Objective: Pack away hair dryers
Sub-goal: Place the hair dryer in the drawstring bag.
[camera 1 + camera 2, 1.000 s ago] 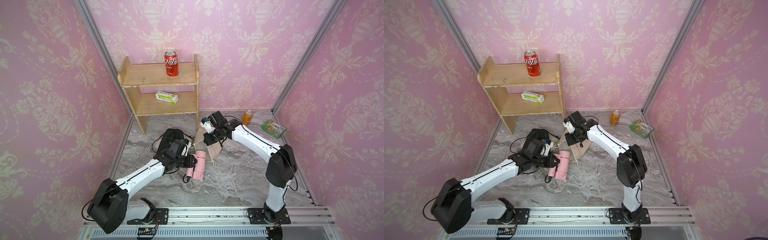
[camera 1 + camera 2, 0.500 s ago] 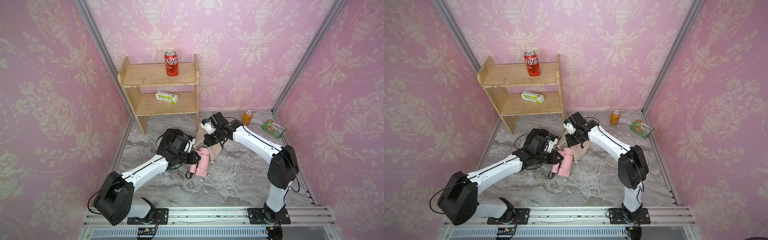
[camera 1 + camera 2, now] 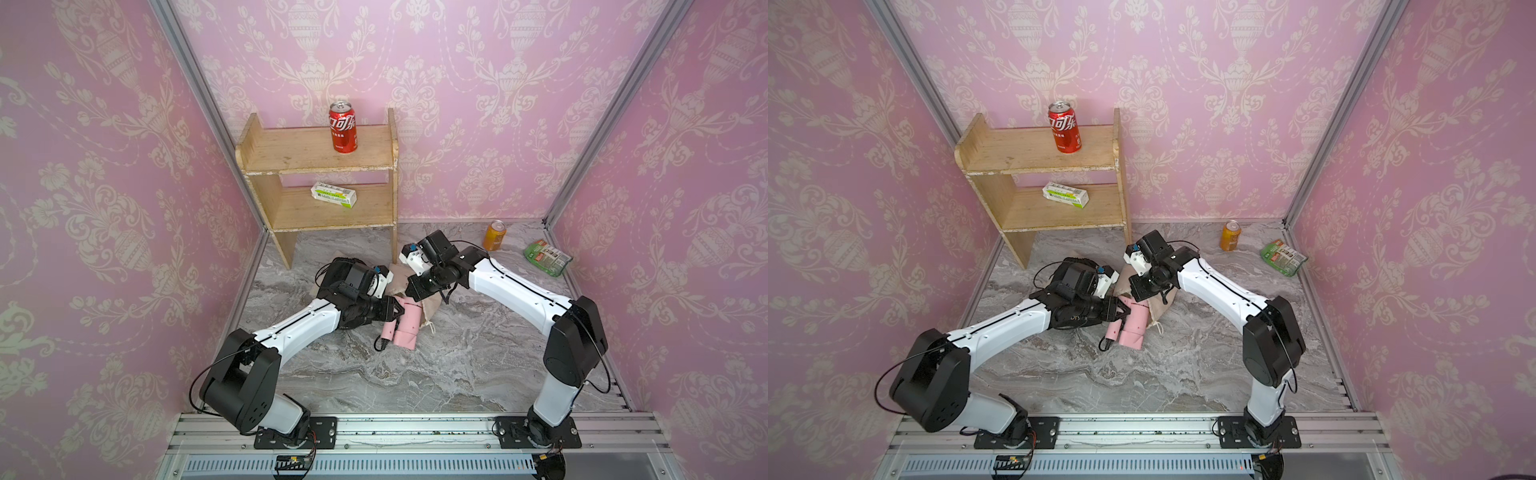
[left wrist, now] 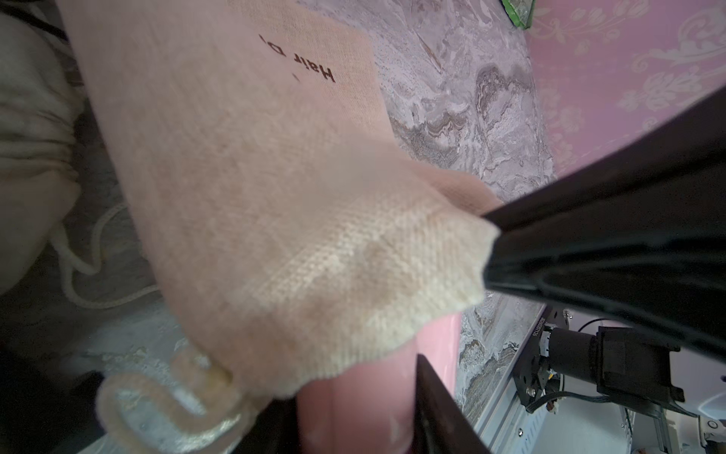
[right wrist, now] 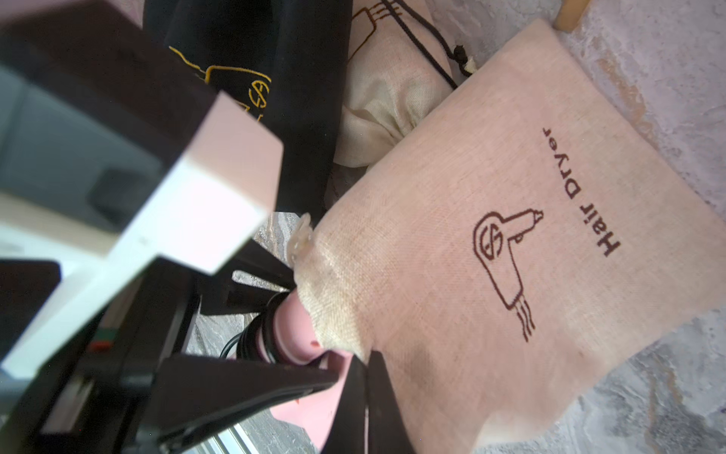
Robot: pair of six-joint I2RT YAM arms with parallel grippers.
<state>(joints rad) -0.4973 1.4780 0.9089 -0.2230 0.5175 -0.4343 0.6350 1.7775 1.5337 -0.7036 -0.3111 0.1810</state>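
A pale pink hair dryer (image 3: 405, 328) (image 3: 1133, 326) is held just above the marble floor with its black cord wrapped round it. My left gripper (image 3: 397, 309) (image 4: 353, 428) is shut on the hair dryer (image 4: 365, 393), one finger on each side. The dryer's front end (image 5: 290, 330) sits just inside the mouth of a beige pouch (image 3: 430, 308) (image 5: 491, 275) printed "Hair Dryer". My right gripper (image 3: 417, 289) (image 5: 367, 365) is shut on the pouch's rim (image 4: 353, 251) and holds it lifted over the dryer. No other hair dryers show.
A tied cream pouch (image 5: 385, 110) and a black pouch (image 5: 275, 59) lie just to the left of the beige one. A wooden shelf (image 3: 316, 153) at the back left carries a red can (image 3: 343, 128) and a green-white box (image 3: 333, 195). An orange can (image 3: 494, 235) and a green packet (image 3: 547, 257) sit at the back right.
My left arm has carried the pink dryer back and to the right, up to the pouch mouth. The right gripper has stayed on the pouch rim.
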